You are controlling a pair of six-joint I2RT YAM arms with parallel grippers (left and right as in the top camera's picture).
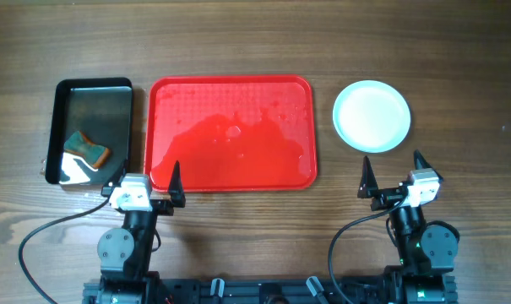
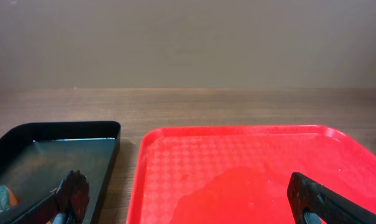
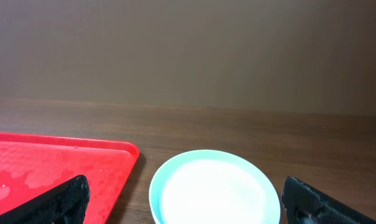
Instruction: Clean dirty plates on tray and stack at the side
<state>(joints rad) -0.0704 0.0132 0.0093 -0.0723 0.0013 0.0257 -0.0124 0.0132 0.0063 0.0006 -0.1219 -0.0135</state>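
Overhead, you see the wooden desk (image 1: 458, 51) with the tray (image 1: 196, 101) lying flat at its middle. Its long axis runs parallel to the near edge, and a wet film covers part of its surface. The black tray (image 1: 95, 83) sits just beside it toward the left edge, its long axis pointing near edge to far edge. The plates (image 1: 372, 116) rest toward the right edge, apart from the tray; only the top one shows, clean and white, so you cannot count the stack. Both arms sit low at the near edge, wrists level, aimed at the far edge. The left gripper (image 1: 147, 173) has its fingers spread wide on nothing, and so does the right gripper (image 1: 392, 165). An orange-and-teal sponge (image 1: 86, 149) lies in the black tray's near end.
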